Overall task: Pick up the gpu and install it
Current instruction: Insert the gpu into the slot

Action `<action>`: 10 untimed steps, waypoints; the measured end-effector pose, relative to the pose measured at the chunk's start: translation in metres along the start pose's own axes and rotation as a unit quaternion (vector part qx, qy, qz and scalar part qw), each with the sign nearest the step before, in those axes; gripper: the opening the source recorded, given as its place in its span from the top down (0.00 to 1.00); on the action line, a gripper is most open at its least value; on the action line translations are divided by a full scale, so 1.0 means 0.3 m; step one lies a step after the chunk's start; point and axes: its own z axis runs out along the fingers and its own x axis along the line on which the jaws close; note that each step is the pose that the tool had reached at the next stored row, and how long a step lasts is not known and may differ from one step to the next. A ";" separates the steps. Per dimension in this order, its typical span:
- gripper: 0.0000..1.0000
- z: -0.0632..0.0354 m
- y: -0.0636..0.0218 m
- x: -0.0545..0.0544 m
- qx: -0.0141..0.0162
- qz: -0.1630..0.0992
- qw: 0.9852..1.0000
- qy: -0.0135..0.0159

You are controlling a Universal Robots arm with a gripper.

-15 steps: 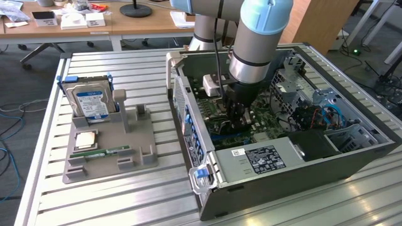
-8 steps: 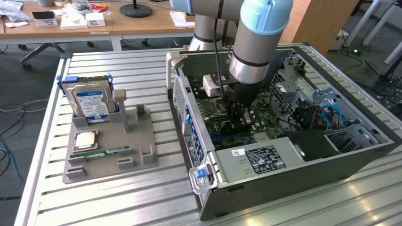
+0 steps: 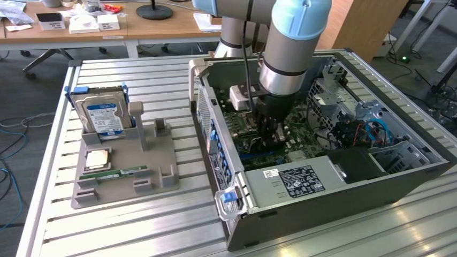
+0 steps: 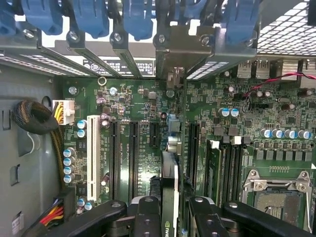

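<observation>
We see the hand (image 4: pixel 172 210) clamped partway closed on the gpu (image 4: pixel 171 197), held edge-on above the motherboard (image 4: pixel 143 106) inside the open computer case (image 3: pixel 343 195); it seems lined up over a slot. Beside the case, the grey holder (image 3: pixel 125 160) carries a hard drive (image 3: pixel 105 116).

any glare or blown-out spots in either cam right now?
Exterior view: daylight glare washes out the slatted table in the near corner at the view's right; the computer case interior sits in shadow under the arm. Wrist view: bright backlight blows out the gaps behind the blue slot latches; the motherboard is evenly lit.
</observation>
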 end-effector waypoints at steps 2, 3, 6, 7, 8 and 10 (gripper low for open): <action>0.73 0.001 0.001 0.000 0.000 -0.001 1.000 0.000; 0.73 0.001 0.002 0.000 0.000 -0.002 1.000 0.000; 0.73 0.001 0.004 0.000 0.000 -0.003 1.000 0.000; 0.73 0.001 0.004 0.000 0.000 -0.003 1.000 0.000; 0.73 0.002 0.005 0.000 0.000 -0.004 1.000 0.000; 0.73 0.003 0.006 0.000 0.000 -0.005 1.000 0.000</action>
